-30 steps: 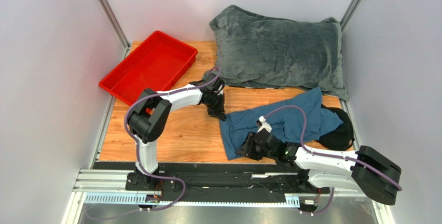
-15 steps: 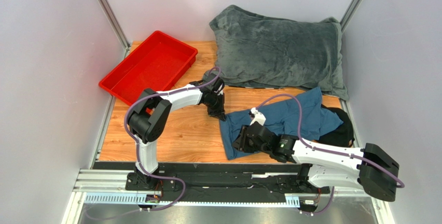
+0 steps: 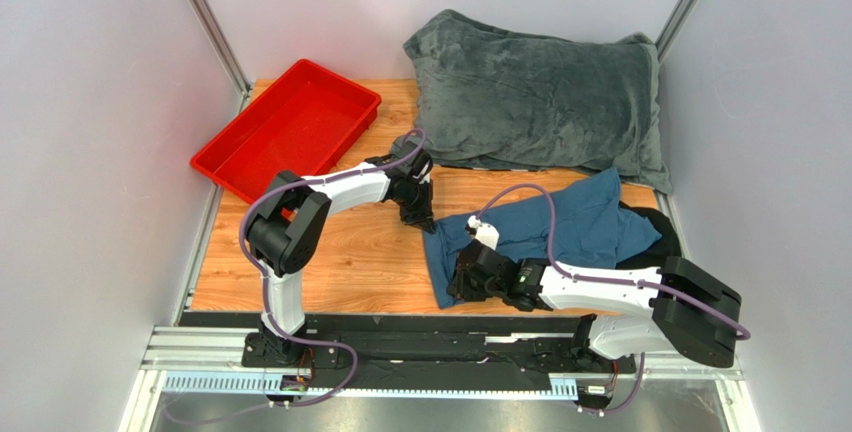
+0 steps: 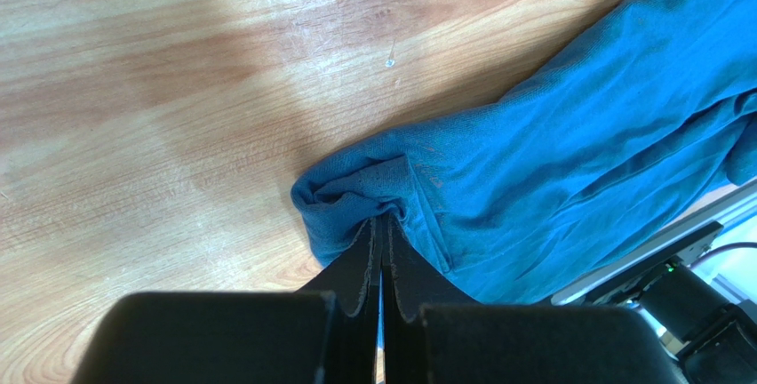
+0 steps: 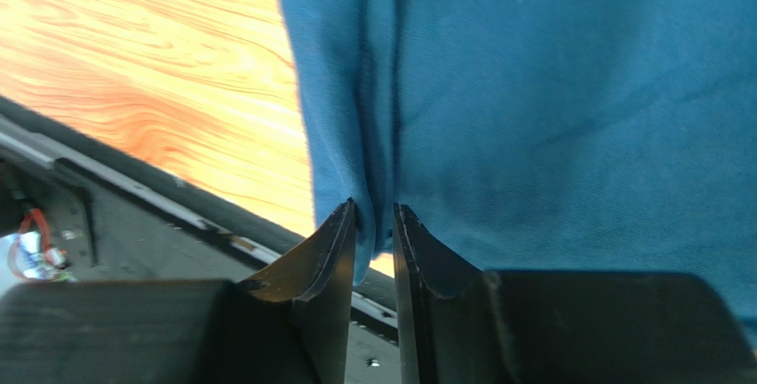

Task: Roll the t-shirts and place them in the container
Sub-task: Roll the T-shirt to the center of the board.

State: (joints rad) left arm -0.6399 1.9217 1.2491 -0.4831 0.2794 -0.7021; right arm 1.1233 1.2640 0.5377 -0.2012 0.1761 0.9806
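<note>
Where the two arms meet over the desk [image 3: 340,262], one item is in hand and the rest stand by.

1. Tee [image 3: 560,227]: teal-blue, plain, lying crumpled and part spread on the desk. It stretches from the left end effector's tips away to that tool's right and runs on past the right end effector toward the far right corner.

2. Left end effector [image 3: 425,222]: closed, fingers pressed together on the tee's far-left corner. The cloth bunches into a small knot right at the tips [image 4: 382,224]. Bare wood lies ahead of it and to its left.

3. Right end effector [image 3: 462,287]: low over the desk's front edge, fingers set close with a narrow gap. A folded edge of the tee hangs between them [image 5: 375,215]. Whether the fold is firmly clamped I cannot tell. Cloth fills the space ahead of it and to one side; wood and the black front rail lie on the other.

4. Black cloth [image 3: 660,244]: partly under the tee's far end, well beyond the right end effector.

5. Blanket [image 3: 540,92]: grey, plush, heaped at the back of the desk, beyond both end effectors.

6. Tray [image 3: 290,127]: red, set behind and to the left of the left end effector, apart from the tee.
</note>
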